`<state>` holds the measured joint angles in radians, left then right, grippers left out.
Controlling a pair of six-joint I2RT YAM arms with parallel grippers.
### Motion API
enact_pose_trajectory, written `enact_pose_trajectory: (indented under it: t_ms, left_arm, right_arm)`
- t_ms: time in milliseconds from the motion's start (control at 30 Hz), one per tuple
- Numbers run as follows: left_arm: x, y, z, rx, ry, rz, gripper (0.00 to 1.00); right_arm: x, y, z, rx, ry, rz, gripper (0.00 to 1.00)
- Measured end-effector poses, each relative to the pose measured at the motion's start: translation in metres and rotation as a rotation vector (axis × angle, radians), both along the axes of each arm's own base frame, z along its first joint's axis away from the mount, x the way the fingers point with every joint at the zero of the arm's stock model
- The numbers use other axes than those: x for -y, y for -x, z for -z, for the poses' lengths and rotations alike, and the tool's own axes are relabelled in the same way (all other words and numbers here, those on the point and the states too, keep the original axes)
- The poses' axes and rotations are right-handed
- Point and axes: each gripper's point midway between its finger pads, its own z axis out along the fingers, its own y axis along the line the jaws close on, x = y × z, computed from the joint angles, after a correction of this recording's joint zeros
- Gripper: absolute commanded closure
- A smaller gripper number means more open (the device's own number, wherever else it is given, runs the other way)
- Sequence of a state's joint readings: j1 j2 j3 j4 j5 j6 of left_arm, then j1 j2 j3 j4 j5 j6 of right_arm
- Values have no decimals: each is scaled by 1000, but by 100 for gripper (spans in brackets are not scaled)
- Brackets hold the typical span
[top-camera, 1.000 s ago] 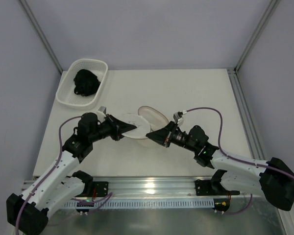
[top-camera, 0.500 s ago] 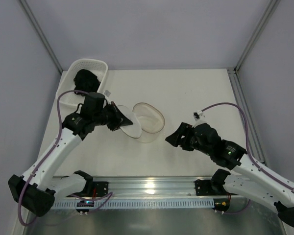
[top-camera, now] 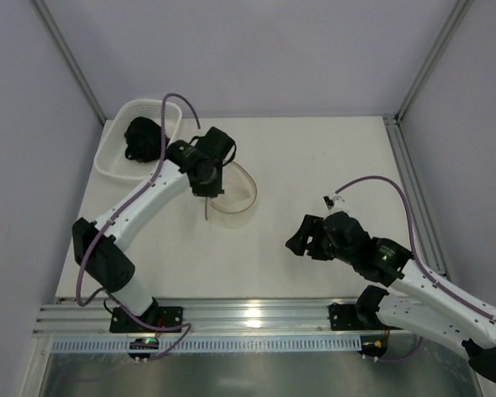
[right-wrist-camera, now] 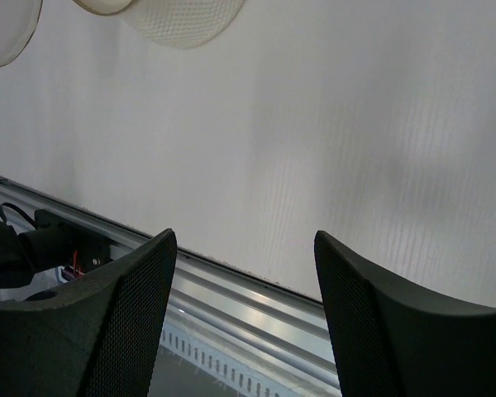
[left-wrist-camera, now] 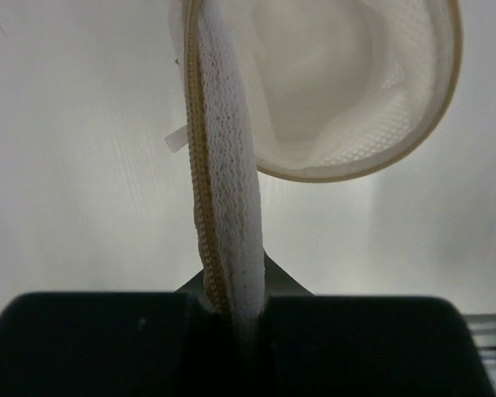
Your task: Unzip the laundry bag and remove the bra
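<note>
The white table (top-camera: 331,165) carries everything. The left arm (top-camera: 140,203) is stretched far forward from its base. It bends at the elbow near the left edge of the table and then runs up and to the right, toward the far left part of the table. Its tool (top-camera: 208,186) points down and is clamped on the laundry bag (top-camera: 236,190). In the left wrist view the fingers (left-wrist-camera: 107,339) pinch one half of the bag edge-on, with the tan zipper rim (left-wrist-camera: 197,165) running straight up from the grip.

The right arm (top-camera: 422,285) stays low on the near right side, folded, and well apart from the bag. Its tool (top-camera: 298,241) faces left. In the right wrist view its two fingers (right-wrist-camera: 116,331) are spread wide with only the table between them.

The white perforated basket (top-camera: 116,161) stands at the far left corner, near the bag. A black crumpled garment (top-camera: 142,136) lies in it.

The bag is unzipped. Its second half (left-wrist-camera: 347,91) swings open to the side and its hollow shows white mesh. Whether the bag touches the table, I cannot tell.
</note>
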<state>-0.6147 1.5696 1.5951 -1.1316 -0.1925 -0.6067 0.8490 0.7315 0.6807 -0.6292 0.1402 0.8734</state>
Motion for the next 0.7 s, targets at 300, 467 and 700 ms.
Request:
enact_pose_trajectory:
  t_ms: [300,467,700]
  left_arm:
    - [0,-45,19,109,-526,10,100]
    - [31,-73,7,276,-679,8,100]
    - [64,-62,12,360,-794,107,48]
  right_arm:
    - [-2,5,11,-23,24,-36,30]
    - [-5,6,15,-32,33,-56,31]
    - [-4,7,17,-34,38,-58,30]
